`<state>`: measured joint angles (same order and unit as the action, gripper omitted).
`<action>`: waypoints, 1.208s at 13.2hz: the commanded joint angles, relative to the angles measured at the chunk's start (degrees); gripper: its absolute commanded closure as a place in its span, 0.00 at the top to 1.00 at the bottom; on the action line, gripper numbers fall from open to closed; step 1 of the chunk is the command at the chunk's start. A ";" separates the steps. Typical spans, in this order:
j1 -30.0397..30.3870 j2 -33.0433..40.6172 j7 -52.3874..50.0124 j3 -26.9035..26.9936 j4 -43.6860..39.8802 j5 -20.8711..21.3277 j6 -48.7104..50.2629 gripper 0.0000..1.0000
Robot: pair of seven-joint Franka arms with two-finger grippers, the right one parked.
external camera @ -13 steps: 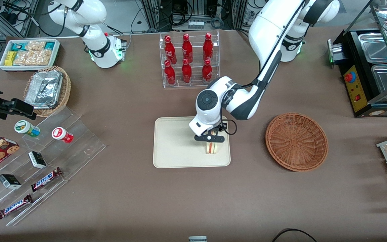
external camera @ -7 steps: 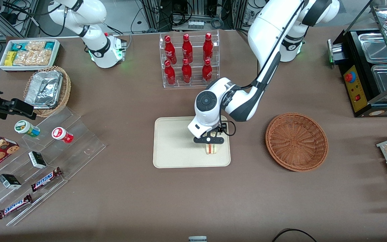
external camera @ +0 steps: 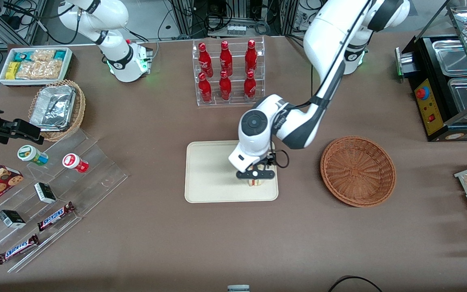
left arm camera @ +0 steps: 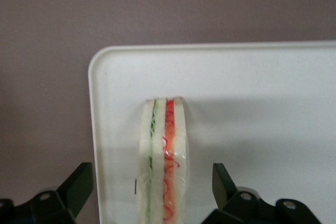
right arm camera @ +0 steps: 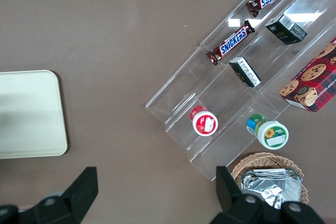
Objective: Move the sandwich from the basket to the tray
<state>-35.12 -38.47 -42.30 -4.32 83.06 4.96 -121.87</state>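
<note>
The scene is lit evenly from overhead, and only soft shadows are cast. In the front view a faint, diffuse shadow is thrown on the table [external camera: 176,243] under the working arm, and the picture is sharp from edge to edge. In the left wrist view the gripper [left arm camera: 152,195] is seen with its fingers [left arm camera: 79,184] spread wide, dark and slightly blurred. Between them the sandwich [left arm camera: 161,161] is rendered softly, with small glints on its wrapping. A grey shadow band is laid across the tray [left arm camera: 252,93] just past the fingertips. The tray's white is bright but not blown out.
</note>
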 commanded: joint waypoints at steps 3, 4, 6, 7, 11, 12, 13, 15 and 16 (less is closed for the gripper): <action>7.52 6.72 14.29 -0.08 -3.43 -2.49 13.56 1.00; 9.35 8.05 17.66 0.01 -3.43 -2.23 16.29 1.00; 14.36 11.64 18.92 -0.07 -2.82 -2.58 19.90 1.00; 16.47 12.97 19.01 -0.16 -2.90 -2.76 22.01 1.00; 24.29 17.28 25.77 -0.16 -2.99 -6.10 26.59 1.00; 25.79 18.59 26.65 -0.08 -2.90 -6.97 27.56 1.00; 27.64 19.74 27.53 -0.16 -2.90 -7.24 28.87 1.00; 31.06 21.85 30.33 -0.08 -2.81 -7.33 31.95 1.00; 32.91 22.90 32.44 -0.08 -2.81 -7.33 33.44 1.00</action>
<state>-5.15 -18.61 -12.95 -3.84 78.86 -1.49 -90.80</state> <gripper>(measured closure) 0.000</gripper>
